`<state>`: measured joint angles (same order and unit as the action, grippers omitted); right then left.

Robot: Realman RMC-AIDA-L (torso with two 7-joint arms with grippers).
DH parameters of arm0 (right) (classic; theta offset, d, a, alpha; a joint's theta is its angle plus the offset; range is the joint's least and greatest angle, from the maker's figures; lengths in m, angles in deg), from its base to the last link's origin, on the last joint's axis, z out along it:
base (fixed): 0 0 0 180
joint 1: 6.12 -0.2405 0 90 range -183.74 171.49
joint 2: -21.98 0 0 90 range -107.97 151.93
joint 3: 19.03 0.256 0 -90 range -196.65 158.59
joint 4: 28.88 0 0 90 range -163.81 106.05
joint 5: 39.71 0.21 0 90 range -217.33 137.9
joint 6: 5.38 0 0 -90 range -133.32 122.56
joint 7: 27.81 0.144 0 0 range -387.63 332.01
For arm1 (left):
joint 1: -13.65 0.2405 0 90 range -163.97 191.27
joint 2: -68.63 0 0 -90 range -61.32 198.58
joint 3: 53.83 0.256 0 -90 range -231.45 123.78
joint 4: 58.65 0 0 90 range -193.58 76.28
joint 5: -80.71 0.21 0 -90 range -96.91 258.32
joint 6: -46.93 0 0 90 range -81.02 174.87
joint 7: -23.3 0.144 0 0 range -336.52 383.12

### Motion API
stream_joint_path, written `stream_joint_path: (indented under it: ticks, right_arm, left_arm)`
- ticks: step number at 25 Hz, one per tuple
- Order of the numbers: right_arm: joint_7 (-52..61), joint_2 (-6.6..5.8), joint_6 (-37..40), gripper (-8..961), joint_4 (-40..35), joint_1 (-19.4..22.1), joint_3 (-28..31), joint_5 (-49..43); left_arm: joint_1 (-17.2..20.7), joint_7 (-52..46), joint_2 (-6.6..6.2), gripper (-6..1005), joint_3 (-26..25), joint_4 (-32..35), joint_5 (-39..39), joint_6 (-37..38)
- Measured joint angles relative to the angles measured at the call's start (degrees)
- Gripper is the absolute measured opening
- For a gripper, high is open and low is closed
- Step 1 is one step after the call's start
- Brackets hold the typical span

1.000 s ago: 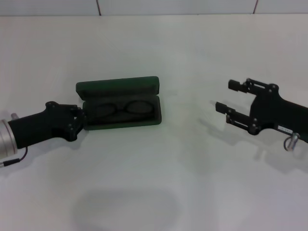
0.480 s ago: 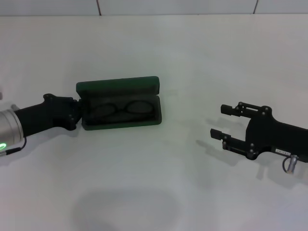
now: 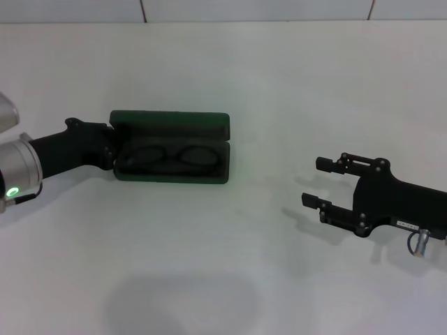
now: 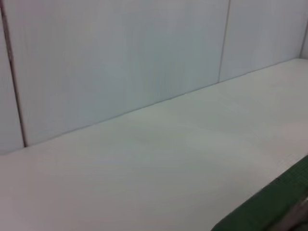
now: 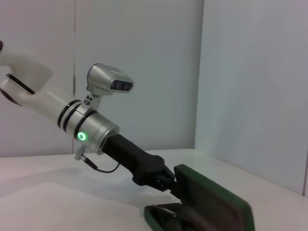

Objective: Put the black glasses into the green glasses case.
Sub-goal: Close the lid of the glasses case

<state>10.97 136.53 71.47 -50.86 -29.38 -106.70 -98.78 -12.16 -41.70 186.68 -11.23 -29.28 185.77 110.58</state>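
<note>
The left gripper [image 3: 110, 148] touches the end of the green glasses case [image 3: 172, 146]; its fingers are shut. The black glasses [image 3: 171, 155] lie inside. The right gripper [image 3: 316, 183] waits well apart, fingers spread wide, holding nothing.

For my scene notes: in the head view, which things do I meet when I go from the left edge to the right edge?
left gripper → green glasses case, lid up, black glasses inside → bare white table → right gripper, open, away from the case.

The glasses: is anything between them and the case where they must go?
No. The glasses already lie inside the open case, on its lining. The lid stands up behind them. The left gripper is at the case's left end; the right gripper hangs open, apart to the right.
</note>
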Motion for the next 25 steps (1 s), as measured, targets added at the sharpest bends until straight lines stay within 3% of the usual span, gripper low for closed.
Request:
stream_joint_path:
  ticks: [13, 20, 25]
  right_arm:
    - [0.0, 0.34, 1.1, 641, -0.1, 0.1, 0.2, 0.0]
    - [0.0, 0.16, 1.5, 654, 0.0, 0.1, 0.4, 0.2]
    - [0.0, -0.01, 1.2, 664, 0.0, 0.1, 1.0, 0.4]
  left_arm:
    - [-1.1, 0.4, -0.03, 22, -0.1, 0.1, -0.4, -0.4]
    - [1.3, -10.0, -1.44, 22, 0.2, 1.5, 0.8, 12.5]
    - [3.3, -18.6, 0.38, 23, 0.0, 7.6, -0.5, 18.3]
